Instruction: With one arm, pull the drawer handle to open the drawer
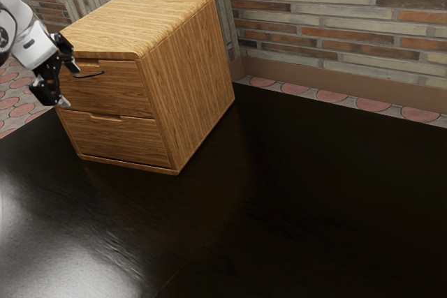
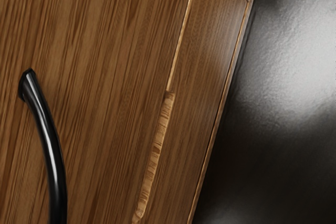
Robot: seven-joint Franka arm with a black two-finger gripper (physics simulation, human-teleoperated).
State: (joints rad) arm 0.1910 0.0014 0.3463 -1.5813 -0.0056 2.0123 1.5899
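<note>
At the cabinet's (image 1: 174,68) top drawer (image 1: 115,92), the gripper (image 1: 65,83) hangs open beside the handle (image 1: 91,74), apparently mid-approach; next, it should clamp that handle.

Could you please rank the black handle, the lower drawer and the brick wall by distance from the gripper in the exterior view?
1. black handle, beside the gripper on the top drawer
2. lower drawer, just below
3. brick wall, behind the cabinet

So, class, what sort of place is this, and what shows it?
Probably a simulated indoor workroom. A two-drawer wooden cabinet stands on a glossy dark table, with a brick wall behind it and reddish tiles along the wall's foot.
</note>
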